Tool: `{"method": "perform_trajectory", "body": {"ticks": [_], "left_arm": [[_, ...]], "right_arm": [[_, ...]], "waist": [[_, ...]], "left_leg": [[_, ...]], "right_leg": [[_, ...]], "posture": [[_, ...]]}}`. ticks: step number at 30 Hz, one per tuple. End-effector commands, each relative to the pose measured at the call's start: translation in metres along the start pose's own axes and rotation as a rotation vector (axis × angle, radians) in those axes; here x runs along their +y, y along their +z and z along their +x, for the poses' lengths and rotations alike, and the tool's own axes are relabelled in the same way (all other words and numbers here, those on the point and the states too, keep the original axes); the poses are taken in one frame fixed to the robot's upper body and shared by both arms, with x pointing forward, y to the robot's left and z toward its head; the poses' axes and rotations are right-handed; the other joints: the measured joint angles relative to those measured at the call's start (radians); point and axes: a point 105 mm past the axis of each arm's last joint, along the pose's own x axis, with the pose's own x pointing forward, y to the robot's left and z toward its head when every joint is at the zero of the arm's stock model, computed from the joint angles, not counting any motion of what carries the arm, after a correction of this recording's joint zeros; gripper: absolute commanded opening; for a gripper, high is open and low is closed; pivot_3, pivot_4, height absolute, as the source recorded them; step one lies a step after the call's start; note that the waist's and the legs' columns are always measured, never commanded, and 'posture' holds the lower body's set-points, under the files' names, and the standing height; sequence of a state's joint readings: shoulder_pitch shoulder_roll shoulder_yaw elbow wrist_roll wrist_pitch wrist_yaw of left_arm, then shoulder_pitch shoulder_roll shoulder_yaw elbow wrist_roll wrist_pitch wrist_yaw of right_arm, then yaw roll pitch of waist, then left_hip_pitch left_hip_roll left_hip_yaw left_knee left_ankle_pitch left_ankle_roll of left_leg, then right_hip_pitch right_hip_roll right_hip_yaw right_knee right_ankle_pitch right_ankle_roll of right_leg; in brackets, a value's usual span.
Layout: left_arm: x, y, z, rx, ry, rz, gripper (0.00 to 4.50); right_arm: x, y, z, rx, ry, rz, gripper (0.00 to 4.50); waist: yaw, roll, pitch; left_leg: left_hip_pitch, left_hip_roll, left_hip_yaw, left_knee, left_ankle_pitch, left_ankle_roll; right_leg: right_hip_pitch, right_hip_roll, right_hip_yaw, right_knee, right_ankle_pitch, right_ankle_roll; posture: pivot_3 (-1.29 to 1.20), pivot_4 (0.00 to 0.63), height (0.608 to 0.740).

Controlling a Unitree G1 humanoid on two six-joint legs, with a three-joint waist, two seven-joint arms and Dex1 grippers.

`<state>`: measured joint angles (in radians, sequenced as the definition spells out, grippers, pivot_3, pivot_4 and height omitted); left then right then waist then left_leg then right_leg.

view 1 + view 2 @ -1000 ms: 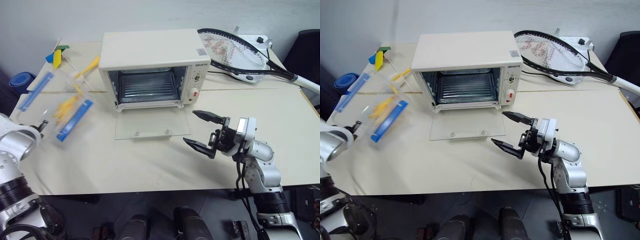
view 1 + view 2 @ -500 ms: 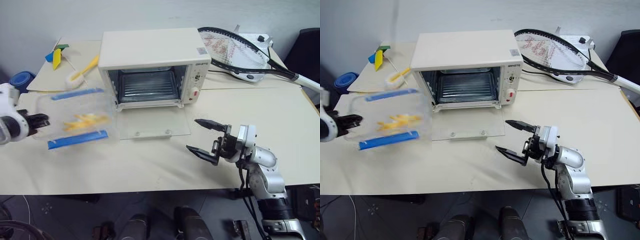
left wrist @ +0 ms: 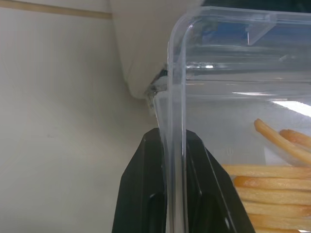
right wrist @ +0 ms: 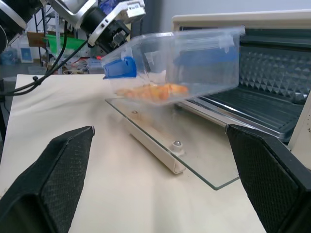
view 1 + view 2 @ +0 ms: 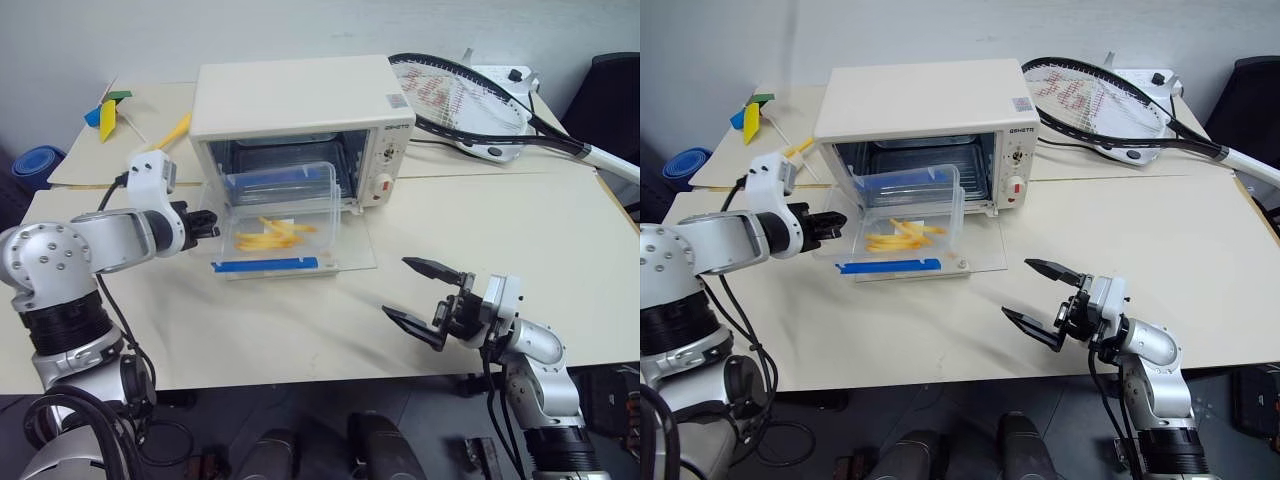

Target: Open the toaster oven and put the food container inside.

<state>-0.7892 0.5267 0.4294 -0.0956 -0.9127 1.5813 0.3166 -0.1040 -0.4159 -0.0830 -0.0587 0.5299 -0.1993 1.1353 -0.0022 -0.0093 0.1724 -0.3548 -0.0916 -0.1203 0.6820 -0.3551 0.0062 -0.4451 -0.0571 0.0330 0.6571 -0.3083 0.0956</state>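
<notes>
The left gripper [image 5: 205,222] pinches the rim of the food container [image 5: 277,212] between clenched fingers [image 3: 146,194], holding the clear box, yellow fries [image 5: 274,235] inside, in the air above the lowered glass door [image 5: 350,250] at the mouth of the toaster oven [image 5: 300,105]. The right gripper [image 5: 428,300] hangs spread wide and empty over the table [image 5: 520,230], well apart from the oven.

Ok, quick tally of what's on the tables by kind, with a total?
Oven: 1
Food container, held above the open door: 1
Racket: 1
Yellow brush: 1
Pinwheel: 1
White device under the racket: 1
Total: 6
</notes>
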Motion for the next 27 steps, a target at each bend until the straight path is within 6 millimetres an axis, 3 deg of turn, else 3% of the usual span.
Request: {"method": "perform_trajectory", "body": {"ticks": [1,4,10,13,16,19,22,26,27], "left_arm": [[-0.011,0.016,0.001,-0.062,-0.031,0.004,0.75],[-0.015,0.017,0.006,-0.074,-0.032,0.015,1.58],[-0.017,0.038,-0.001,-0.252,-0.065,0.072,3.29],[-0.012,0.050,-0.024,-0.380,-0.214,0.111,3.29],[0.000,0.046,-0.047,-0.427,-0.350,0.257,3.29],[0.018,0.018,-0.053,-0.318,-0.410,0.489,2.40],[0.016,-0.019,-0.064,-0.241,-0.628,0.712,1.44],[0.008,-0.059,-0.060,-0.122,-0.776,0.746,0.15],[0.005,-0.065,-0.057,-0.114,-0.785,0.749,0.00]], "right_arm": [[0.003,0.011,0.004,-0.035,0.005,-0.049,4.50],[0.003,0.012,0.006,-0.038,-0.002,-0.053,4.50],[-0.007,0.029,0.009,-0.066,-0.098,-0.033,4.50],[0.005,0.031,0.018,0.007,-0.078,0.049,4.50],[0.020,0.027,0.027,0.084,-0.007,0.133,4.50],[0.025,0.008,0.034,0.246,0.029,0.128,3.60],[0.025,-0.006,0.045,0.310,0.021,0.132,2.53],[0.027,-0.023,0.060,0.380,0.066,0.094,1.10],[0.024,-0.024,0.065,0.376,0.058,0.093,0.77]], "waist": [[0.002,0.000,0.000],[0.002,0.000,0.000],[-0.001,0.000,0.000],[-0.002,0.001,0.000],[-0.010,0.001,0.000],[-0.005,0.001,0.000],[0.005,0.002,0.001],[0.027,0.002,0.001],[0.028,0.002,0.001]], "left_leg": [[0.000,0.000,0.000,0.000,0.000,0.000],[0.000,-0.001,0.000,0.000,0.000,0.000],[0.000,0.000,0.000,0.000,0.000,0.000],[0.000,0.000,0.000,-0.001,0.000,0.000],[0.000,0.001,0.001,-0.002,0.000,-0.001],[0.000,0.001,0.000,-0.002,0.000,-0.001],[0.000,0.001,0.001,-0.002,0.000,0.000],[-0.001,0.000,0.000,-0.002,0.000,0.001],[-0.001,0.000,0.000,-0.002,0.000,0.002]], "right_leg": [[0.000,0.000,0.000,0.000,0.000,0.000],[0.000,0.000,0.000,0.000,0.000,0.000],[0.000,0.000,0.000,0.000,0.000,0.000],[0.000,0.000,0.000,0.000,0.000,0.000],[-0.001,0.000,0.000,-0.001,0.000,0.000],[0.000,0.000,0.000,-0.002,-0.001,-0.002],[0.001,-0.001,0.000,-0.004,-0.001,-0.002],[0.001,-0.002,-0.001,-0.005,-0.001,-0.002],[0.001,-0.002,-0.001,-0.005,-0.001,-0.002]], "posture": [[0.00,0.150,0.740],[0.00,0.150,0.740],[0.00,0.150,0.740],[0.00,0.150,0.740],[0.00,0.150,0.740],[0.00,0.150,0.740],[0.00,0.150,0.740],[0.00,0.150,0.740],[0.00,0.150,0.740]]}}
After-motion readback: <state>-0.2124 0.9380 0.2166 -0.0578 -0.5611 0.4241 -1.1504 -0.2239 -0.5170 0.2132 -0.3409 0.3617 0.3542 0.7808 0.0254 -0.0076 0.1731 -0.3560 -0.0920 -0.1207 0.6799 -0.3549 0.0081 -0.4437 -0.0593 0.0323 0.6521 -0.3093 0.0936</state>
